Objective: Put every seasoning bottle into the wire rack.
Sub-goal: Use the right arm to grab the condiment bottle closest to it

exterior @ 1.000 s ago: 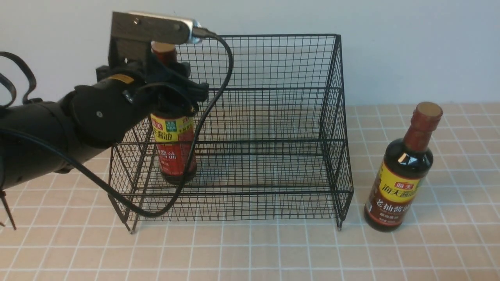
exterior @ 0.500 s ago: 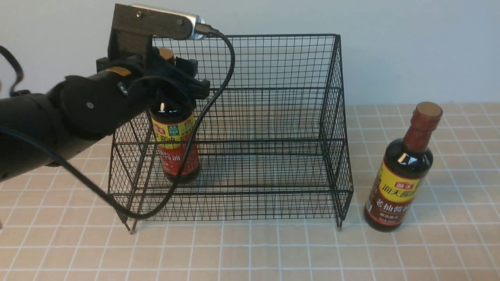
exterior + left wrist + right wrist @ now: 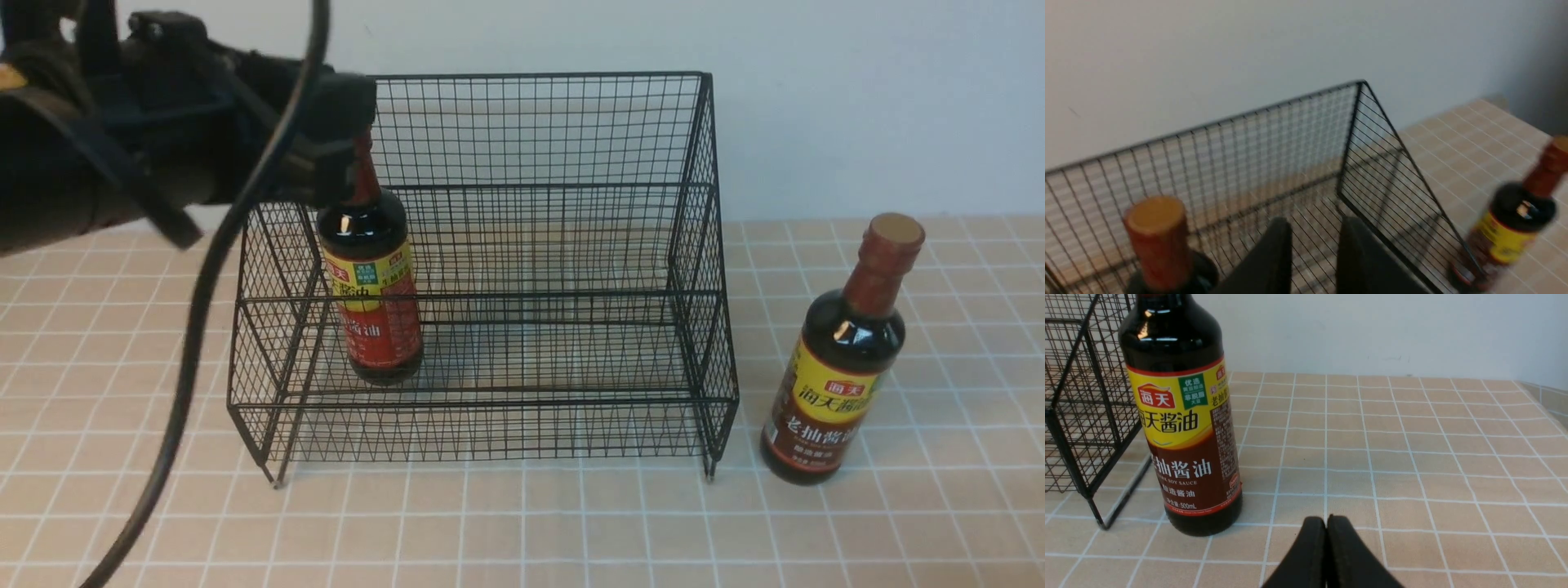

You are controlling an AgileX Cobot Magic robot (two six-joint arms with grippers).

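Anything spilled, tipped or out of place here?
Nothing spilled or tipped. One dark soy-sauce bottle with yellow-and-brown label stands outside the black wire-mesh rack, at its right; the yellow-and-red-labelled bottle stands inside.

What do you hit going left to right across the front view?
In order: left arm → red-label bottle, standing at the left end inside the wire rack → the rack's right side wall → brown-label bottle, standing outside the rack.

Printed on dark glass soy-sauce bottle with yellow-and-brown label [image 3: 1180, 416] — 海天, 酱油, "SOY SAUCE", 500mL. On dark bottle with yellow-and-red label [image 3: 371, 286] — 酱油 only, rest blurred.
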